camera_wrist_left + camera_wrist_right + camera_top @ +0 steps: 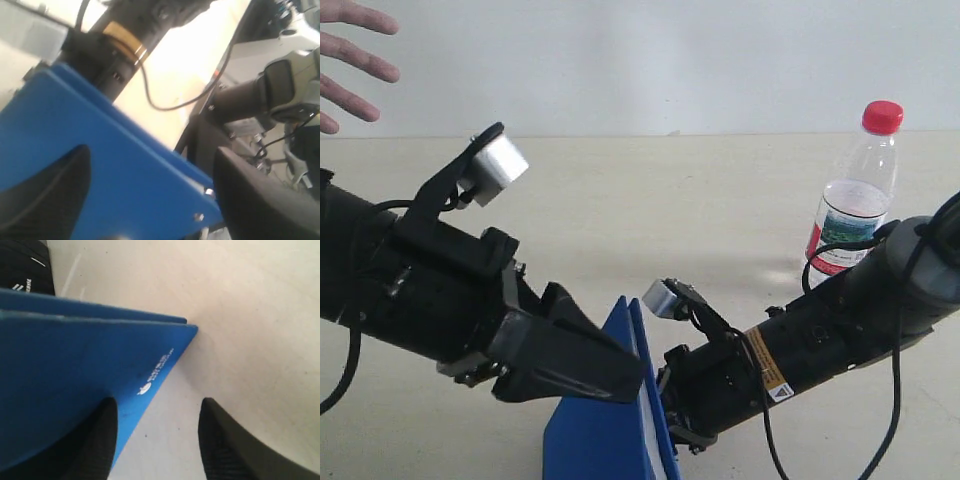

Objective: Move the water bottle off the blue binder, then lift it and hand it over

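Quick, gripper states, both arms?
Left gripper: open, blue binder between its fingers.
Right gripper: open, blue binder's corner at one finger.

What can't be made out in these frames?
Exterior view: blue binder, lower part cut off by the frame edge.
Exterior view: water bottle, base hidden behind the right arm.
Left wrist view: blurred; whether the left claw grips the binder is unclear.
Exterior view: person's hand cut by the frame corner.

A pale beige table [650, 210] fills the scene, its matte top evenly lit, with only soft shadows. Behind it rises a plain off-white wall [650, 60], meeting the table's far edge in a straight, level line.
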### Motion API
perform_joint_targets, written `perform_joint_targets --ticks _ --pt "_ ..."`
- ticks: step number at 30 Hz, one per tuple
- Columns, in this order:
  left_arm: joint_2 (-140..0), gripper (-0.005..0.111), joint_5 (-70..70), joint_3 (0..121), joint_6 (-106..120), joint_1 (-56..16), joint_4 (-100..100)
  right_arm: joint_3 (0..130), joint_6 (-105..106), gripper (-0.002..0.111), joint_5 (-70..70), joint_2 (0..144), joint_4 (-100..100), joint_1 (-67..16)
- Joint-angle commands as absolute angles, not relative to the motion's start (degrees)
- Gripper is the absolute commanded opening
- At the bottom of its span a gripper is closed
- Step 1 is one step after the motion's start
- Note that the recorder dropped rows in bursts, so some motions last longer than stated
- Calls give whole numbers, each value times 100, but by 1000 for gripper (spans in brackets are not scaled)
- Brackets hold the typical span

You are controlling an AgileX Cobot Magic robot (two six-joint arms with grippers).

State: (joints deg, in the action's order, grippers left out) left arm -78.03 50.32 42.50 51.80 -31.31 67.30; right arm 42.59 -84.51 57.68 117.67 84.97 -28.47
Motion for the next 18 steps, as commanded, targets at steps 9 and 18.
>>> perform_joint_targets --ticks 9,18 --pt "-7143 56 4389 4811 1758 -3140 4953 4845 -8994 44 5913 11778 8655 -2861" --pt "-7143 56 4181 4811 1895 -3140 4942 5141 -9449 44 6213 11778 9359 -2861"
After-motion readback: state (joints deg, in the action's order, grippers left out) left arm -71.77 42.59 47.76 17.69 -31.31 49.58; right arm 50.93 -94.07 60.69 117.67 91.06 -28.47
